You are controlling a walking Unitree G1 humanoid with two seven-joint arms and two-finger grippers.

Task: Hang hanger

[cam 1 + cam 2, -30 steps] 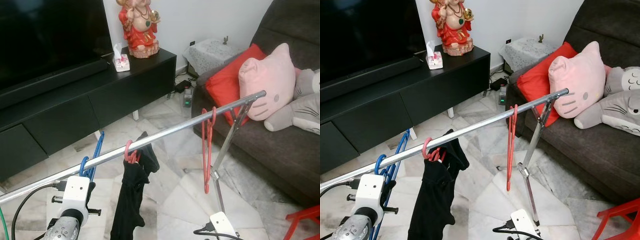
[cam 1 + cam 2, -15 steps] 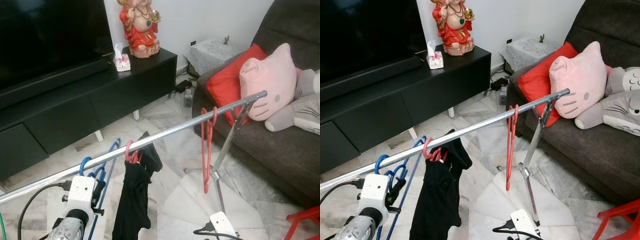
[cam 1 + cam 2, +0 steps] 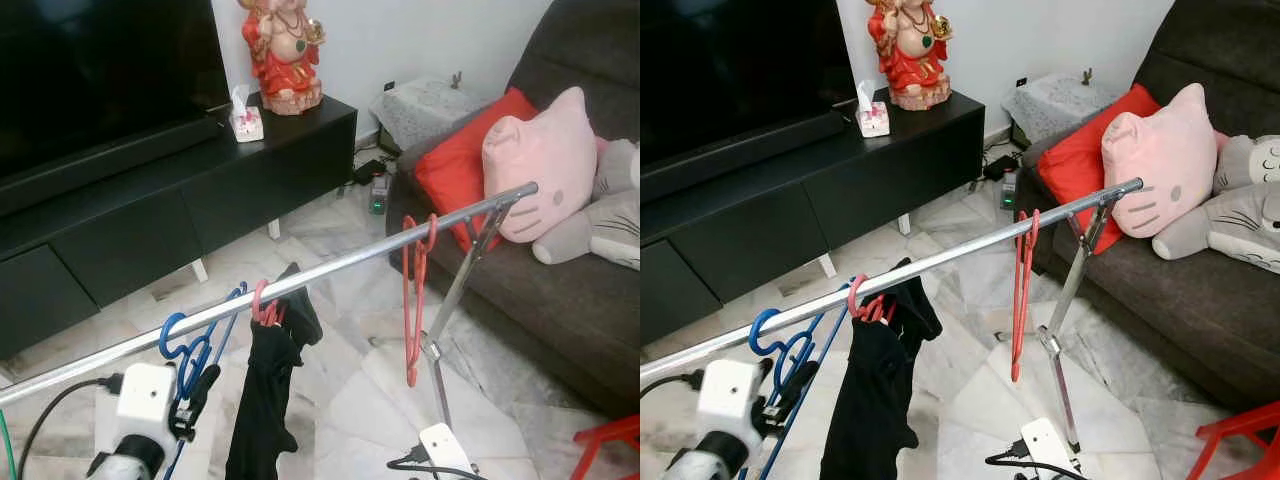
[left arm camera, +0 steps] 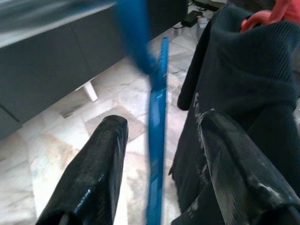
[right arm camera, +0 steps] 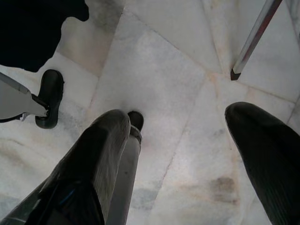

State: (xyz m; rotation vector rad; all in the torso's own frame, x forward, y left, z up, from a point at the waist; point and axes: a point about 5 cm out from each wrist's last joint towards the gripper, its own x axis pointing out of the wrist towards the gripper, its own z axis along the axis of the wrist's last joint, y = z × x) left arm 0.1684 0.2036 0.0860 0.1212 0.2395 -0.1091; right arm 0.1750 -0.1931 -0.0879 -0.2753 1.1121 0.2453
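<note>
A blue hanger (image 3: 190, 345) hangs by its hook on the left part of the slanted chrome rail (image 3: 340, 265). My left gripper (image 3: 198, 392) sits just below the rail, open. In the left wrist view the blue hanger's bar (image 4: 156, 140) runs between the two spread fingers (image 4: 93, 168) without touching either. Right of it on the rail hangs a black garment (image 3: 265, 390) on a pink hanger, and farther along an empty red hanger (image 3: 412, 300). My right gripper (image 5: 183, 122) is low and open over the marble floor.
A black TV cabinet (image 3: 150, 200) with a red statue (image 3: 283, 55) and a tissue box (image 3: 245, 122) stands behind the rail. A dark sofa (image 3: 560, 290) with cushions is at the right. The rack's leg (image 3: 445, 320) and a red stool (image 3: 610, 440) stand at lower right.
My left gripper has opened just below the rail. The blue hanger, held up against the rail before, now hangs on it by its own hook.
</note>
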